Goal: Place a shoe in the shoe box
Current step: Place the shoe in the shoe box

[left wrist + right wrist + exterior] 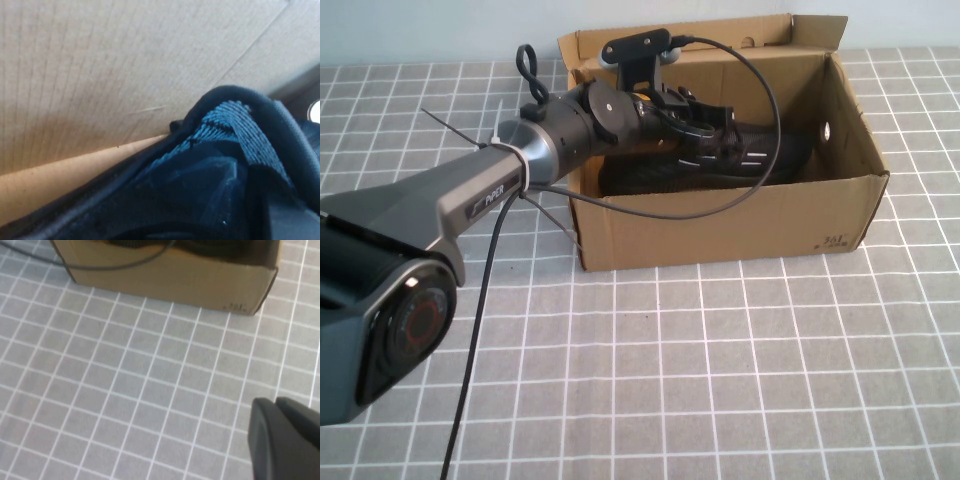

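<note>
Grey checked tablecloth (720,380) w/ white grid lines is covering the whole work surface; pale wall behind.

Brown corrugated shoe box (720,235) is sitting toward the far side of the cloth, flaps upright, round hole in its right end wall, small print near the front right corner. Black mesh sneaker (760,155) is lying inside the box, lengthwise, white dash marks showing on its side.

Left arm is reaching over the box's left end, left gripper (705,120) down inside the box at the shoe's collar/lace area. Left wrist cam is showing cardboard wall close up and the shoe's padded collar and dark lining right under the lens.

Step, as we're judging it: gripping the shoe in the box. Shoe is already in the box; task looks still under way.

Jaws, left: fully closed. We're not seeing the fingertips in any view, so we're not able to say whether they're pinching shoe fabric or just closed against it. Next move prob calls for opening the left jaws and closing them again on the shoe.

Right gripper (287,437): moving over bare cloth, well apart from the box's front wall, jaws closed, holding nothing.
</note>
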Motion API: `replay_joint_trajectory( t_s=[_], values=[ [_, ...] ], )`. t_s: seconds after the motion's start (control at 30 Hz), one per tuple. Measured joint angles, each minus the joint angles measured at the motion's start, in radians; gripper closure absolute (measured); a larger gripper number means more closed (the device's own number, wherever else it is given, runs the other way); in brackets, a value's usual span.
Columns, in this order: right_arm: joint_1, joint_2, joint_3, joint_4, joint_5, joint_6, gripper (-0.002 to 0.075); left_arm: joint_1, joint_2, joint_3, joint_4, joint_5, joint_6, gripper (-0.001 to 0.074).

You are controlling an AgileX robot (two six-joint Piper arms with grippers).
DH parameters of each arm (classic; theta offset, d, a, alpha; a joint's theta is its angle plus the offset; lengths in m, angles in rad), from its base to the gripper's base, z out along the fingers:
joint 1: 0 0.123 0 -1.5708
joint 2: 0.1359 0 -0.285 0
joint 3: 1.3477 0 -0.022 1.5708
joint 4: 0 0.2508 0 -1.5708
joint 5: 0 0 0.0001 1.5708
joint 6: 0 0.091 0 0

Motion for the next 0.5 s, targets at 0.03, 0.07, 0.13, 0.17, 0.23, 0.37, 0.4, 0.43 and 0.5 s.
replay_joint_trajectory(
  t_s=[0.03, 0.07, 0.13, 0.17, 0.23, 0.37, 0.4, 0.43, 0.5],
  values=[
    [0.0, 0.0, 0.015, 0.002, 0.0, 0.0, 0.0742, 0.0, 0.0, 0.0, -0.002, -0.002, 0.0, 0.0734],
    [0.0, 0.0, 0.033, 0.004, -0.002, 0.0, 0.0742, 0.0, 0.0, 0.0, -0.004, -0.007, 0.0, 0.0734],
    [0.0, 0.0, 0.07, 0.011, -0.002, 0.0, 0.0742, 0.0, 0.001, 0.0, -0.007, -0.017, 0.0, 0.0734],
    [0.0, 0.0, 0.084, 0.013, -0.002, 0.0, 0.0742, 0.0, 0.001, 0.0, -0.008, -0.021, 0.0, 0.0734],
    [0.0, 0.0, 0.109, 0.018, -0.002, 0.0, 0.0742, 0.0, 0.002, 0.0, -0.01, -0.028, 0.0, 0.0734],
    [0.0, 0.0, 0.123, 0.018, -0.004, 0.0, 0.0742, 0.0, 0.004, 0.0, -0.012, -0.032, 0.002, 0.0735],
    [0.0, 0.0, 0.123, 0.018, -0.01, 0.0, 0.0742, 0.0, 0.004, 0.0, -0.014, -0.034, 0.005, 0.0735],
    [0.0, 0.0, 0.123, 0.018, -0.015, 0.0, 0.0742, 0.0, 0.004, 0.0, -0.014, -0.034, 0.013, 0.0735],
    [0.0, 0.0, 0.123, 0.018, -0.025, 0.0, 0.0742, 0.0, 0.004, 0.0, -0.014, -0.034, 0.022, 0.0735]
  ],
)
